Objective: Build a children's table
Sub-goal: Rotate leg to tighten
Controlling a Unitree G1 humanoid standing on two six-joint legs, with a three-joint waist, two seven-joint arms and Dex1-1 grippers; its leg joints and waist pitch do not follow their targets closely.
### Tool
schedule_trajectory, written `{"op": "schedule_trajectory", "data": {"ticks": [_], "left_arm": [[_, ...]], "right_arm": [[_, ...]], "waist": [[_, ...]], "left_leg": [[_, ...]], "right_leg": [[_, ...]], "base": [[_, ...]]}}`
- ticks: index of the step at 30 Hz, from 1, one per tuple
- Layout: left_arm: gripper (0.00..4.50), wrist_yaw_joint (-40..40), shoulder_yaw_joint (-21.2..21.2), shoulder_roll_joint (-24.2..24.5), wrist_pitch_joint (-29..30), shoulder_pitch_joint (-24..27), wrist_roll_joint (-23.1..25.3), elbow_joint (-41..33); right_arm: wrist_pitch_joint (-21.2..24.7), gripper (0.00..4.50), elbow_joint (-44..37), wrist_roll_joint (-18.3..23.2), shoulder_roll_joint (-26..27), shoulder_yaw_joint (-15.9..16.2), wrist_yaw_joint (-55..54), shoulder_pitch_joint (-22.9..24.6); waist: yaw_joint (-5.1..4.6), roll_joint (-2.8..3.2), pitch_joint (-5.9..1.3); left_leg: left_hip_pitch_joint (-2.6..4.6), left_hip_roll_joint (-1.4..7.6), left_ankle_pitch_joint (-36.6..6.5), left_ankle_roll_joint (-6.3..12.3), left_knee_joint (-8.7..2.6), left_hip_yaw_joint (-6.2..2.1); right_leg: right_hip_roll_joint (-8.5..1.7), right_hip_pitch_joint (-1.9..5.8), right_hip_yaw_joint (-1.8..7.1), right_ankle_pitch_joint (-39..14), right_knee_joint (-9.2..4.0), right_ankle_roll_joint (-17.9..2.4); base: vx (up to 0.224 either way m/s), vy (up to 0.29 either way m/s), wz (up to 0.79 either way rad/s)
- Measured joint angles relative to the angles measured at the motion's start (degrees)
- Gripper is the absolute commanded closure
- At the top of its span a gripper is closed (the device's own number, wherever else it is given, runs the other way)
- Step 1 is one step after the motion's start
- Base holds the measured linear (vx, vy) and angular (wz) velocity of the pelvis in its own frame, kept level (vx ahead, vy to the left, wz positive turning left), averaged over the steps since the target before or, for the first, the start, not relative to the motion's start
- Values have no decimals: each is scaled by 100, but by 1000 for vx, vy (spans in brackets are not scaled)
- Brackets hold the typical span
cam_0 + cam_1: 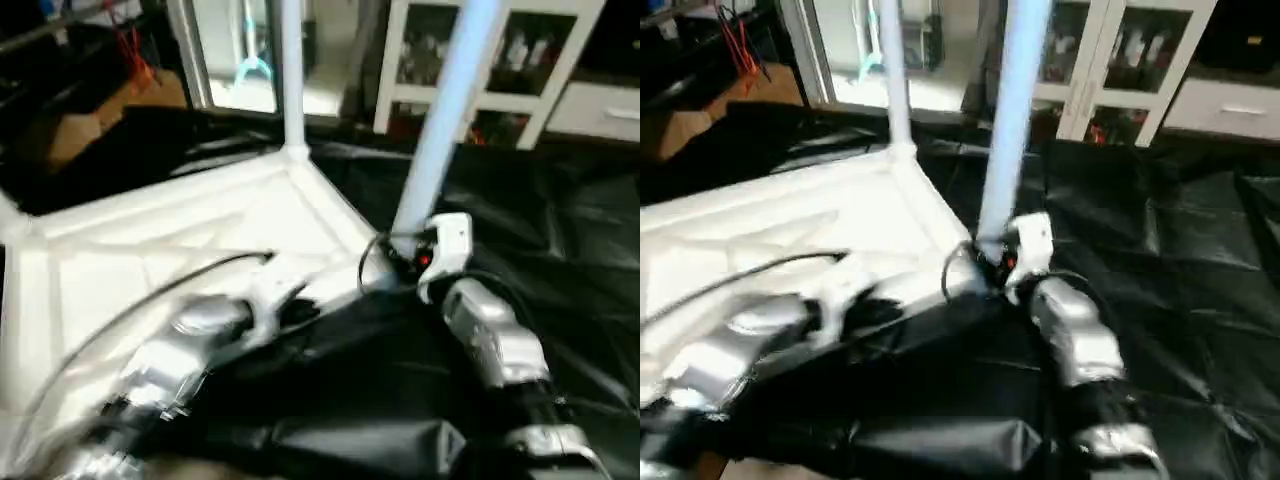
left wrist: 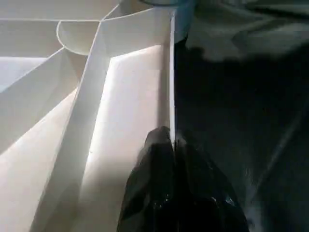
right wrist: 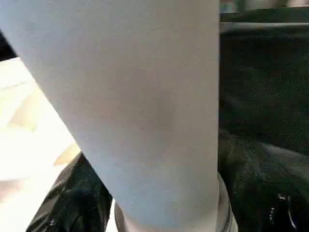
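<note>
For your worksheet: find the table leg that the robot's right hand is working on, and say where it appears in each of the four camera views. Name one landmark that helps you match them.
Left eye view: the near leg slants up from centre right.
Right eye view: it rises just right of centre.
Left wrist view: its base sits at the top edge.
Right wrist view: it spans the middle, close up.
Shared landmark: the white tabletop rim, pinched by the left hand.
</note>
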Motion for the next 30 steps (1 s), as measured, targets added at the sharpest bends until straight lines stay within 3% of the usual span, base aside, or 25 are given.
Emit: {"op": "schedule_trajectory", "data": {"ticks": [3, 7, 8, 12, 16, 21, 26, 30], "left_arm": [[450, 600, -81, -775, 324, -247, 115, 331], [450, 622, -171, -915, 367, -286, 132, 370], [450, 571, -177, -883, 347, -277, 129, 348], [450, 68, -144, -156, -296, 43, 16, 41], [450, -1004, 39, 866, -928, 528, -332, -293], [450, -1499, 113, 1147, -959, 666, -504, -422], [450, -1614, 148, 1224, -1044, 623, -535, -363], [450, -1539, 146, 1195, -1066, 565, -537, -279]], "right_arm": [[-161, 184, 332, -93, 211, -350, -946, -183], [-351, 184, 363, -171, 187, -441, -802, -209], [-366, 149, 355, -174, 158, -444, -701, -199], [-401, 101, 281, 62, -263, -221, 693, -42], [-291, 68, 23, 338, -977, 392, 2621, 232], [-275, 55, -326, 391, -1388, 576, 3580, 466], [-138, 108, -485, 459, -1492, 618, 3931, 585], [-147, 139, -457, 431, -1359, 631, 3726, 586]], "waist": [[83, 1, -5], [88, 19, -23], [86, 23, -26], [19, 78, -44], [-37, 98, -20], [7, 98, -14], [71, 83, -7], [62, 80, -4]], "left_leg": [[45, -19, -5, 9, -1, 18], [24, -27, -14, 24, -5, 18], [16, -26, -14, 25, -5, 18], [-43, -11, -12, 27, -7, 9], [-64, -2, -12, 27, -25, -7], [-151, -7, -13, 94, 11, 1], [-152, -5, -19, 104, 20, 4], [-130, -2, -10, 90, 24, 7]], "right_leg": [[-20, 39, 16, -4, -36, 6], [-21, 49, 22, 12, -85, 19], [-21, 48, 20, 20, -94, 33], [-7, 22, 10, 33, -92, 55], [7, -1, -5, 22, -95, 44], [-2, -70, -3, 22, -90, 43], [-3, -79, -1, 20, -76, 39], [-2, -78, 5, 18, -42, 36]], "base": [[0, 0, 0], [0, 0, 0], [0, 0, 0], [0, 0, 0], [0, 0, 0], [0, 0, 0], [0, 0, 0], [0, 0, 0]]}}
